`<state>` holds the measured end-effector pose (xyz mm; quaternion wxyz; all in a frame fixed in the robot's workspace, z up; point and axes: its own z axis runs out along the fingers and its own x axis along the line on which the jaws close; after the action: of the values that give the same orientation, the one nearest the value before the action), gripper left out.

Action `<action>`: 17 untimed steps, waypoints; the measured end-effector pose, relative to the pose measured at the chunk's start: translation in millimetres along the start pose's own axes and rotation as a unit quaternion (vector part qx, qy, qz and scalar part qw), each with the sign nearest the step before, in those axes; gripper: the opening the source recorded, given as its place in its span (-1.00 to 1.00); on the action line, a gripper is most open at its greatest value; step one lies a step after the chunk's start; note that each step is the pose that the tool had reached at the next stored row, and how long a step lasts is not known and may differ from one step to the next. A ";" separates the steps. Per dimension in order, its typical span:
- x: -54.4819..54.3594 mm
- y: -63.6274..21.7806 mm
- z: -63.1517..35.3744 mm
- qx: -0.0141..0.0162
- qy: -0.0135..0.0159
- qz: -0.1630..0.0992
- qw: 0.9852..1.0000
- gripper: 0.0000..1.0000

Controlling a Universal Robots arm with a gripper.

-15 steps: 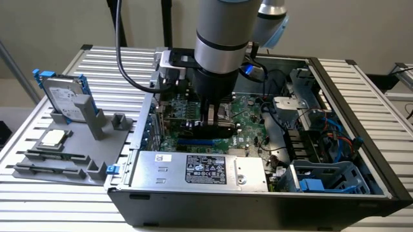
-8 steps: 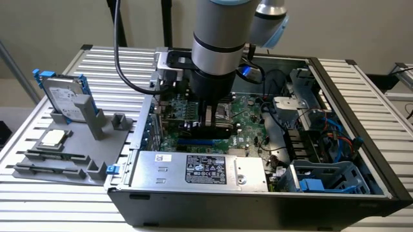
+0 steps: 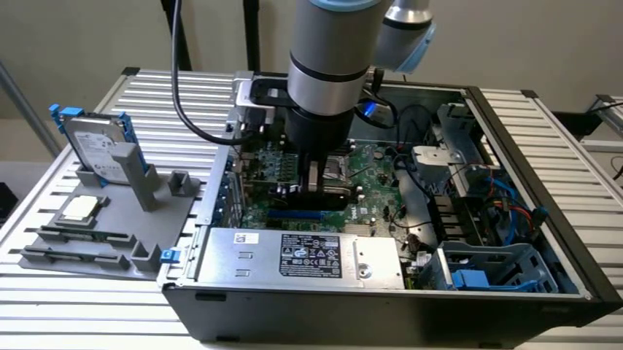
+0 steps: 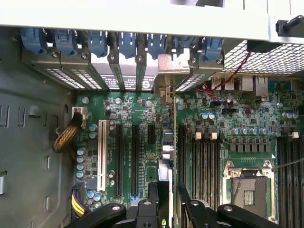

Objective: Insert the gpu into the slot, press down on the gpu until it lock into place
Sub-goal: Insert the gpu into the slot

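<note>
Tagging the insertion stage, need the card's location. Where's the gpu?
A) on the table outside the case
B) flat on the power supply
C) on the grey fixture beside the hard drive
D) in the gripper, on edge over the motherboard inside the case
D: the wrist view shows the gpu standing on edge in the gripper, over the green motherboard.

Exterior view: raised, angled down over open computer case (image 3: 389, 313), mid-range. Wrist view: close, facing motherboard (image 4: 266, 114). Shared: motherboard area.
</note>
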<state>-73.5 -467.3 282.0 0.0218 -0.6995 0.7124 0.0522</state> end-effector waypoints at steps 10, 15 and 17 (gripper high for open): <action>-0.2 2.6 1.5 0.000 0.000 0.002 1.000 -0.48; -1.0 3.0 1.8 0.000 0.000 0.003 1.000 -0.48; -1.1 3.4 1.8 0.000 0.000 0.004 1.000 -0.48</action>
<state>-76.9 -465.9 280.5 0.0220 -0.6966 0.7152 0.0521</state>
